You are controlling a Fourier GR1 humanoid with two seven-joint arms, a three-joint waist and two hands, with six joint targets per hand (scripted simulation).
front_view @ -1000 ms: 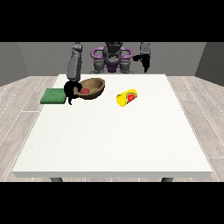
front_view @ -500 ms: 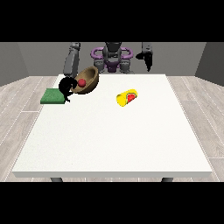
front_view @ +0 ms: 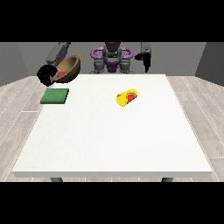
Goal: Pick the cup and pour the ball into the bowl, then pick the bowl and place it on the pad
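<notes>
A brown wooden bowl hangs tilted in the air above the table's far left corner, with a red ball showing inside it. The hand at the view's left is curled on the bowl's rim. Below it a green pad lies flat on the table. A yellow cup lies on its side near the table's middle back, a red patch on its outside facing the camera. The hand at the view's right hangs raised beside the robot's torso, holding nothing.
The white table spreads wide towards the camera. The robot's purple and grey torso stands behind the far edge. Grey plank floor surrounds the table.
The hand at the view's left has lifted the bowl off the table and carried it up and to the left, above the green pad. The cup and the other hand have stayed put.
</notes>
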